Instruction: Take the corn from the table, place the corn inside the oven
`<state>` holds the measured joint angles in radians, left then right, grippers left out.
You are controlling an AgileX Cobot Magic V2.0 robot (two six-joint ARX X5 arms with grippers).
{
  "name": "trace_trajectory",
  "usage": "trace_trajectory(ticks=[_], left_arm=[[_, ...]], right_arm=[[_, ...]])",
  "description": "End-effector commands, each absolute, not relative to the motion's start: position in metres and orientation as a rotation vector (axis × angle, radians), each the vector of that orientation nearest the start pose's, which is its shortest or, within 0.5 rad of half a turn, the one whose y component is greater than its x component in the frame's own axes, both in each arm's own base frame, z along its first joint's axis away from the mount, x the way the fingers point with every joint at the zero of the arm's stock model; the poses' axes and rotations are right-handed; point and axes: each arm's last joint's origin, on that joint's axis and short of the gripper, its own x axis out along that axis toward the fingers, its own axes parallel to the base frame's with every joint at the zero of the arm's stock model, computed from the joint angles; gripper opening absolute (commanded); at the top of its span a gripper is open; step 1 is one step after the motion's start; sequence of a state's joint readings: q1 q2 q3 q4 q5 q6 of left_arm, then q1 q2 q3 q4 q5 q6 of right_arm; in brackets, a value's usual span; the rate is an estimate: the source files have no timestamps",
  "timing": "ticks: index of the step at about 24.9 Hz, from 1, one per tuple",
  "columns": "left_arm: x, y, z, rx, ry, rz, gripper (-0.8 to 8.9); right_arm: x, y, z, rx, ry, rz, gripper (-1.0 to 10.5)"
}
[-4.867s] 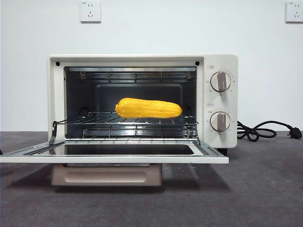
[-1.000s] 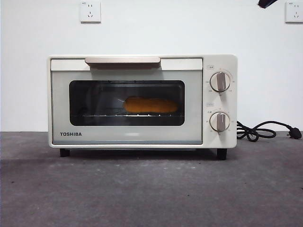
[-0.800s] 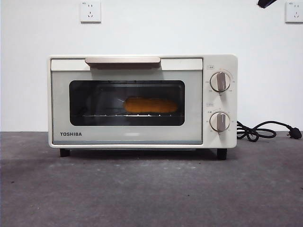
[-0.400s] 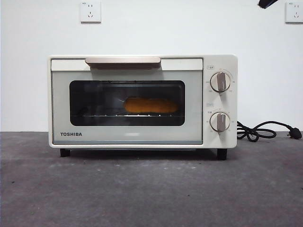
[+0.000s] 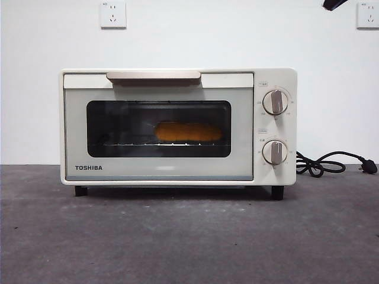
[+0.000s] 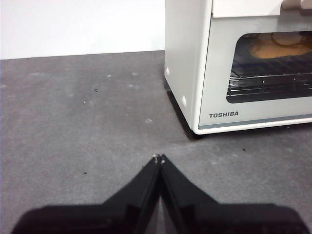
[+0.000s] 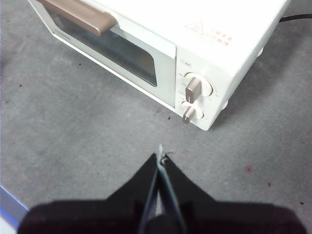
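The table (image 5: 189,236), dark grey and mottled, fills the lower part of the front view and carries everything else. On it stands the oven (image 5: 160,171), cream-white with TOSHIBA printed low on its door, which is shut flush against the body. The beige bar handle (image 5: 153,76) runs along the door's top edge, at 12 o'clock from the dark glass window (image 5: 118,127). Through that glass the corn (image 5: 188,131) shows dimly, lying flat on the wire rack inside, a little toward 3 o'clock of the window's middle. Two round knobs (image 5: 275,102) sit one above the other on the panel at 3 o'clock of the door. A black cord (image 5: 323,163) lies coiled on the table at 3 o'clock of the oven, its plug farthest out.

The left gripper (image 6: 158,157) hangs above bare table off the oven's front corner nearest the TOSHIBA lettering, jaws pressed together and holding nothing. The right gripper (image 7: 161,155) hangs high over the table in front of the knob panel, its jaws likewise closed tip to tip and empty; in the front view only a black tip (image 5: 334,4) shows at the top corner, near 1 o'clock
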<state>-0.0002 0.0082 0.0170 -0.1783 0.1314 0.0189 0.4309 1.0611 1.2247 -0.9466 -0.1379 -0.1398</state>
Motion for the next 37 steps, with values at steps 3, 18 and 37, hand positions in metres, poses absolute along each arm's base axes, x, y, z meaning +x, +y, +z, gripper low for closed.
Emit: trace_trajectory(ticks=[3,18,37], left_arm=[[0.096,-0.004,0.150,0.024,0.165,-0.135,-0.03],[0.098,-0.004,0.147,0.020,0.210,-0.135,-0.04],[0.100,-0.004,0.143,0.018,0.254,-0.136,-0.03]], right_arm=[[0.173,0.084,0.365,-0.246,0.742,0.594,-0.1],[0.173,0.084,0.365,-0.246,0.742,0.594,-0.1],[0.183,0.074,0.380,-0.257,0.428,0.584,-0.1]])
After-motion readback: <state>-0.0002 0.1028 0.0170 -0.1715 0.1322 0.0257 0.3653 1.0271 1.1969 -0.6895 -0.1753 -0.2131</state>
